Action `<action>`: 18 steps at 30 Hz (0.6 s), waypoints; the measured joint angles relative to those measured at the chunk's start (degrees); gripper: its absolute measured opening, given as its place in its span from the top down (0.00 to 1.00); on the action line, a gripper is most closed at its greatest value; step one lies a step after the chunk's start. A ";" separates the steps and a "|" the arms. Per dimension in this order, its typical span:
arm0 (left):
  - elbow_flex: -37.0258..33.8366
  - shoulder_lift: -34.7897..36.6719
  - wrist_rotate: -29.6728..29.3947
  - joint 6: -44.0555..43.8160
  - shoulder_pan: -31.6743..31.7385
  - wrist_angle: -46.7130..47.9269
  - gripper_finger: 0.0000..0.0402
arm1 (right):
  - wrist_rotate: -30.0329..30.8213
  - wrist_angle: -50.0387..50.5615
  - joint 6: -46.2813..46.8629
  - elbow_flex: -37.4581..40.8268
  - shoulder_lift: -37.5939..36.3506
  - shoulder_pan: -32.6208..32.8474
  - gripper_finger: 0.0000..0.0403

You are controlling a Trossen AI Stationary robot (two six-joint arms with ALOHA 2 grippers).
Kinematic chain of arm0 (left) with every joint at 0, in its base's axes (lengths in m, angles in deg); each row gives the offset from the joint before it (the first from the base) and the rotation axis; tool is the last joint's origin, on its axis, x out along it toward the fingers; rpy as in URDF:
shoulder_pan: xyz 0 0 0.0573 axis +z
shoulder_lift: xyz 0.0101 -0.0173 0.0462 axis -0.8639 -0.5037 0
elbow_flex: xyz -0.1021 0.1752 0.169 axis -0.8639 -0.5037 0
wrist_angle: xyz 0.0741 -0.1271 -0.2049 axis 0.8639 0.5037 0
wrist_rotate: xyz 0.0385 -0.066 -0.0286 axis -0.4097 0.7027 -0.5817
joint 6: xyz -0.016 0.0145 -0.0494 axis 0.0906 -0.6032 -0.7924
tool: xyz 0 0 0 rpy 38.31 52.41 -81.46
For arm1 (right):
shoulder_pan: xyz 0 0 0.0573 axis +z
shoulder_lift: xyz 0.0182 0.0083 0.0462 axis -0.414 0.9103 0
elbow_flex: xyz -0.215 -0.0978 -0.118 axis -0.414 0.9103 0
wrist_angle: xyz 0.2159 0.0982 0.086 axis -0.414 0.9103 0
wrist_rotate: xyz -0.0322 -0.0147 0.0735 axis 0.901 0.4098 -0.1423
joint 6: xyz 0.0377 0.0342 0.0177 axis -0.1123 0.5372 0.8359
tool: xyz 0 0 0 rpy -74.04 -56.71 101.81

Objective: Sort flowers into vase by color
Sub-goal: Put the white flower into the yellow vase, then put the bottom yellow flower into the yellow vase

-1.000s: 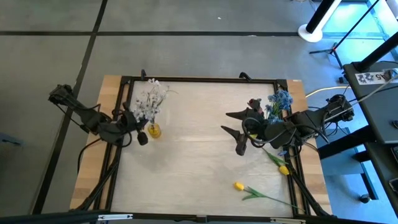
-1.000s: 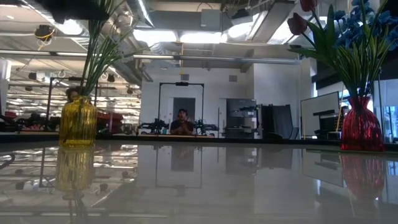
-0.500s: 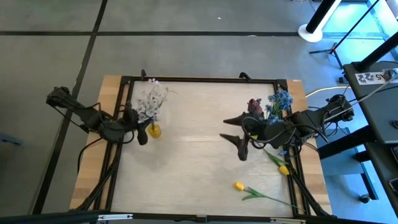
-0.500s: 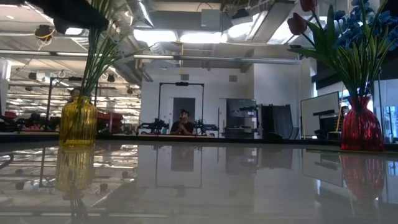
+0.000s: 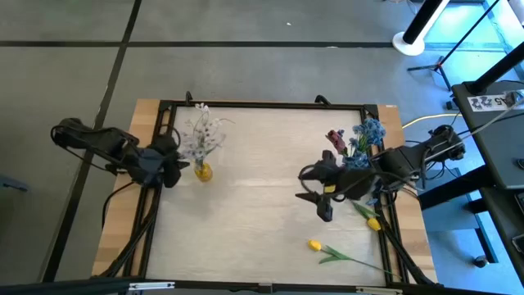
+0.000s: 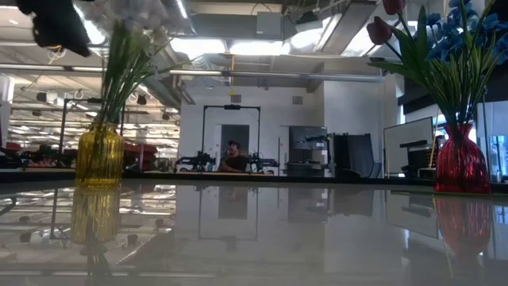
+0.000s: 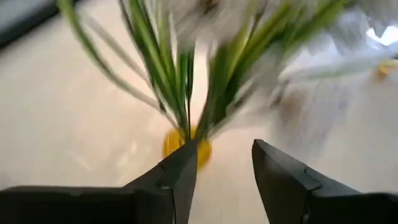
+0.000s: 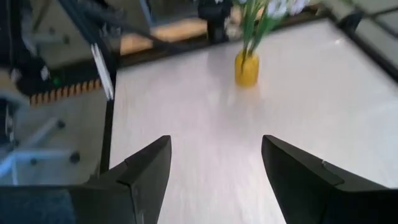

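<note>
Two yellow tulips (image 5: 314,244) left on counter (image 5: 254,213), near right. White sprigs (image 5: 199,135) in yellow vase (image 5: 202,171), blue flowers (image 5: 369,131) and red tulip (image 5: 334,139) in red vase (image 6: 460,165). Left gripper (image 5: 173,165) beside yellow vase, right gripper (image 5: 313,192) mid-counter; both jaws open, empty.

it was a robotics lab: exposed ceiling ducts (image 6: 262,63) and strip lights hung overhead, equipment benches (image 6: 214,163) lined the back wall, a person (image 6: 233,158) sat there.
</note>
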 joint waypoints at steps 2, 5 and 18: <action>3.27 -0.01 3.88 -2.67 0.72 4.49 0.63 | -2.02 1.91 0.07 0.01 0.71 0.00 0.38; 6.90 0.06 11.29 -7.04 1.11 9.49 0.63 | -5.73 5.71 2.00 0.01 2.37 0.02 0.38; 9.74 -0.16 15.64 -4.69 -0.09 -2.67 0.63 | -25.43 6.14 24.51 7.66 17.56 9.08 0.38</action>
